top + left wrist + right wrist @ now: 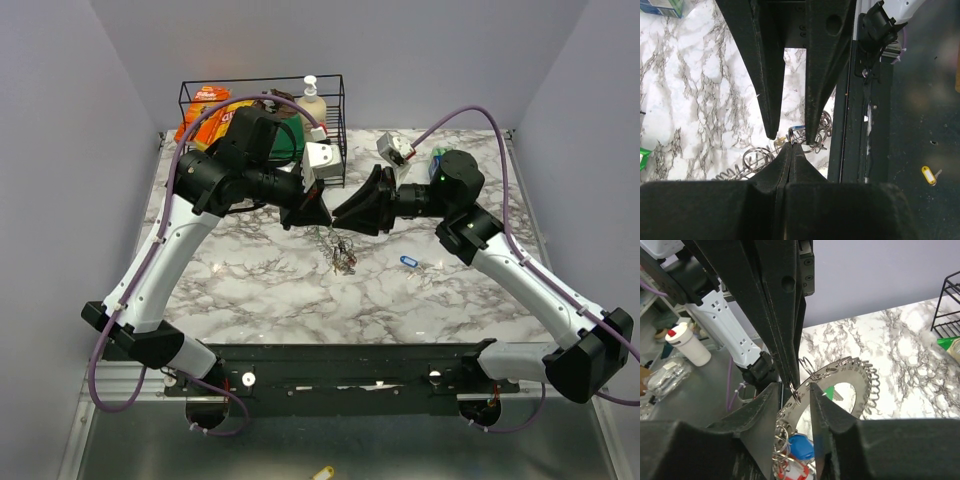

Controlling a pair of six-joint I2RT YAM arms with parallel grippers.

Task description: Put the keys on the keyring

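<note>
We see the left claw (790,148) clenched, its two fingers pressed flat together on a small wire loop (796,393) at the rim of the keyring (852,371). The right claw (792,388) is released. Its fingers stand apart, one on either side of the left claw's tip, and we cannot tell whether they touch the loop. The two claws meet tip to tip above the marble counter (250,290).

The keyring shows as a silvery band stamped with numbers and edged with a row of little wire loops, and it curves away just beyond the right claw's fingertips. Under the right claw, a cluster of split rings carries a blue-tagged key (800,445) and a red-and-white key (792,471). From overhead this bunch (342,255) lies just below the meeting claws, and we cannot tell whether it rests on the counter.

A loose blue key (406,261) lies flat on the counter near the right claw, apart from the bunch. A yellow-tagged key (926,175) sits on the dark floor past the counter's near edge, well apart from both claws. A black wire rack (340,100) stands behind the left claw.
</note>
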